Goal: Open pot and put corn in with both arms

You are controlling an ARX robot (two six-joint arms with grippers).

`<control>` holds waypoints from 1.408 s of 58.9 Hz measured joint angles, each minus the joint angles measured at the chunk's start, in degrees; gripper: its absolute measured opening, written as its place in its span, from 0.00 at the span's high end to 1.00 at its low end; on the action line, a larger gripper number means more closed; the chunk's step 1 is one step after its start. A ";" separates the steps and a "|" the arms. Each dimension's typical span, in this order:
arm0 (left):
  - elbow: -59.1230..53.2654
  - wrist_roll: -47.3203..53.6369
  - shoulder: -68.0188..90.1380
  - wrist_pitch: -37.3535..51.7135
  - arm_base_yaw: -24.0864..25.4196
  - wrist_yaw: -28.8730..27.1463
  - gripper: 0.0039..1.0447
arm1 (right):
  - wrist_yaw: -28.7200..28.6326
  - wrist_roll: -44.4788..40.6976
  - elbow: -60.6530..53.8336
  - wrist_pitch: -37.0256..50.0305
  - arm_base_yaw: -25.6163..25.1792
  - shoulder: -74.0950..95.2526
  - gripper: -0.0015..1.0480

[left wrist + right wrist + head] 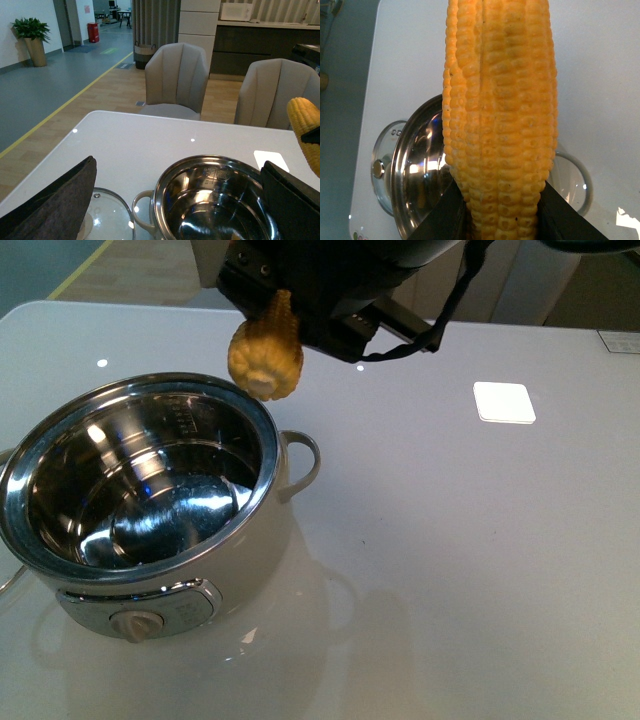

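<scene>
The right arm's (330, 285) jaws are clamped on the narrower end of the corn (265, 350), a stiff, lightish cob whose rounded kernels could slip, its free end hanging below them above the open pot's (250, 550) rim, while the left arm's (55, 200) jaws stand apart, empty.

The front view looks down from the robot's body at the pot (150, 490) close below on the table (450, 540), the left wrist view sits low beside it facing the chairs (176, 80), and the right wrist view peers down along the corn (500, 125), very near; all 3 share the pot.
</scene>
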 joint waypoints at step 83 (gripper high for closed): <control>0.00 0.00 0.00 0.00 0.00 0.00 0.06 | -10.36 3.76 2.73 -0.31 6.58 13.03 0.32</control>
